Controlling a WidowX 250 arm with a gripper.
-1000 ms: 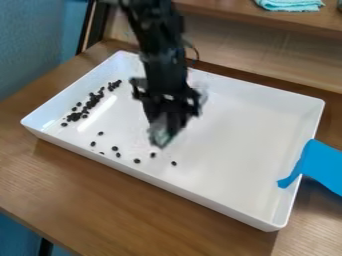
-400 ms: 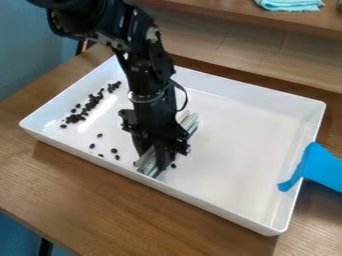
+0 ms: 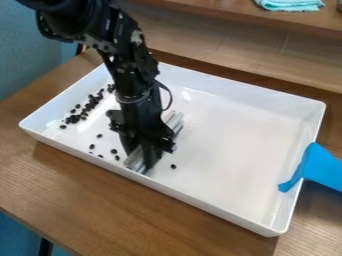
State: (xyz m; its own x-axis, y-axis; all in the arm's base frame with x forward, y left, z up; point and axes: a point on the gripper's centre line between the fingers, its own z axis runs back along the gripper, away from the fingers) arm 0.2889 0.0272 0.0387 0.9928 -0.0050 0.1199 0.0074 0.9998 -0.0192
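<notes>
The black gripper (image 3: 148, 159) is low inside the white tray (image 3: 234, 140), near its front wall, left of the middle. It is on a long pale grey bar-like tool (image 3: 175, 122), whose ends stick out on both sides of it; the tool's lower end lies at the tray floor. Small black beans lie to the left: a dense strip (image 3: 83, 111) along the left side and several scattered ones nearer the front wall. One bean (image 3: 174, 166) lies just right of the gripper.
A blue object (image 3: 312, 169) hangs over the tray's right wall. The wooden table (image 3: 133, 210) surrounds the tray. Behind it is a raised wooden shelf (image 3: 220, 12) with a folded turquoise cloth (image 3: 290, 4).
The gripper and the grey tool came down to the tray floor, then moved left. A bean now shows clear of the tool on its right.
</notes>
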